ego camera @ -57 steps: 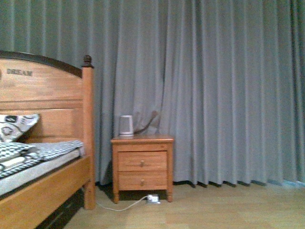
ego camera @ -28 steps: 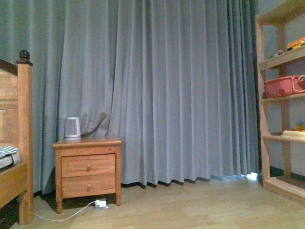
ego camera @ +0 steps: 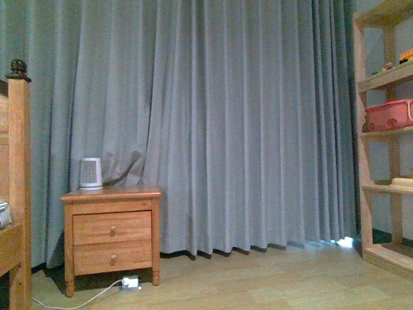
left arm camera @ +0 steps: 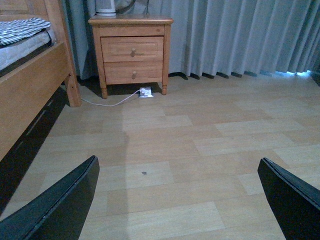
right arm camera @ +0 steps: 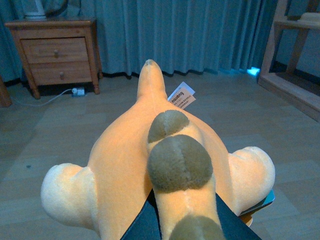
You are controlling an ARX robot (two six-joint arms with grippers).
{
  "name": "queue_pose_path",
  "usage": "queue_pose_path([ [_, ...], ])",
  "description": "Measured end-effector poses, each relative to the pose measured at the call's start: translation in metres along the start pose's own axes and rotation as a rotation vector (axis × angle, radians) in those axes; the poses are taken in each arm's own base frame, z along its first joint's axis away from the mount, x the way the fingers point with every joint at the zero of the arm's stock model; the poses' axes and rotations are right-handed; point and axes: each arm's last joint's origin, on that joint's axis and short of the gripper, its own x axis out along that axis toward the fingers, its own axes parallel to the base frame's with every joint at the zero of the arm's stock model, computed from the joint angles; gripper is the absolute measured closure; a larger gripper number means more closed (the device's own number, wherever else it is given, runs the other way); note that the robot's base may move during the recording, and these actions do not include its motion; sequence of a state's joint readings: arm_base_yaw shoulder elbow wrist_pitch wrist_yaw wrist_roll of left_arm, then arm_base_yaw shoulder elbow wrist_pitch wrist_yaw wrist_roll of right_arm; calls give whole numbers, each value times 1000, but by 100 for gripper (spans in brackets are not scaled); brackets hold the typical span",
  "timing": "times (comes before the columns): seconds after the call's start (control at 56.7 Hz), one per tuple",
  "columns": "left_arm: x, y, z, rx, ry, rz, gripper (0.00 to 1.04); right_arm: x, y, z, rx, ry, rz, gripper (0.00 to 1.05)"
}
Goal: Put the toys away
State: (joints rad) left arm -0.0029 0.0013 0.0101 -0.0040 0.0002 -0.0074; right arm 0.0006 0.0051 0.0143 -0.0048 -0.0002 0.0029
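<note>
- Presently we note the left gripper with jaws wide apart over the floor.
- We find the right gripper clamped on the plush, with the tag showing.

Grey curtains hang to the floor across the whole back wall. A two-drawer wooden nightstand stands against them, with a small white appliance on top. Beneath it lies a white plug block, its cable trailing over the wooden floor towards the bedpost. Far right, a wooden shelf unit holds a pink basket.
</note>
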Motion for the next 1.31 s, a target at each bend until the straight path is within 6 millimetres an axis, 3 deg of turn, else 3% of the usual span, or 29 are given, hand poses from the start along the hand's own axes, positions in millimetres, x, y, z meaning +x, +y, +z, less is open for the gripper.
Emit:
queue_pose_path([
  [1.306,0,0,0,0,0,0,6,0,0,0,0,0,0,98],
])
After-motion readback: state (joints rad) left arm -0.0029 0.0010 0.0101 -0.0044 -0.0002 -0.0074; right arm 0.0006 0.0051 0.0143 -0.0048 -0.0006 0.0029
